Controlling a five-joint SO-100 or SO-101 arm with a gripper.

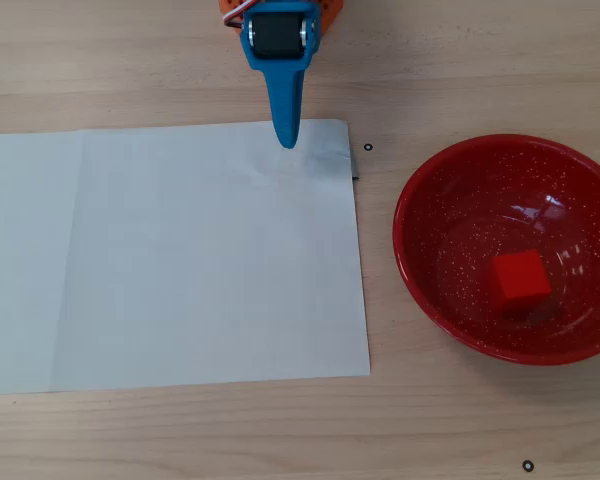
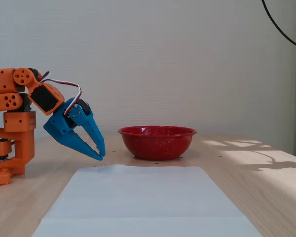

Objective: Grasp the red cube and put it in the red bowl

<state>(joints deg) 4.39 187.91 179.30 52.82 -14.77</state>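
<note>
The red cube (image 1: 521, 279) lies inside the red bowl (image 1: 412, 262), just below the bowl's centre in the overhead view. The fixed view shows the bowl (image 2: 157, 144) from the side, and its wall hides the cube. My blue gripper (image 1: 287, 143) hangs over the far edge of the white paper, well to the left of the bowl. In the fixed view the gripper (image 2: 101, 155) points down at a slant just above the table, its fingertips together and holding nothing.
A white paper sheet (image 1: 180, 260) covers the table left of the bowl. The orange arm base (image 2: 10, 143) stands at the left edge of the fixed view. Small black dots (image 1: 368, 148) mark the wooden tabletop.
</note>
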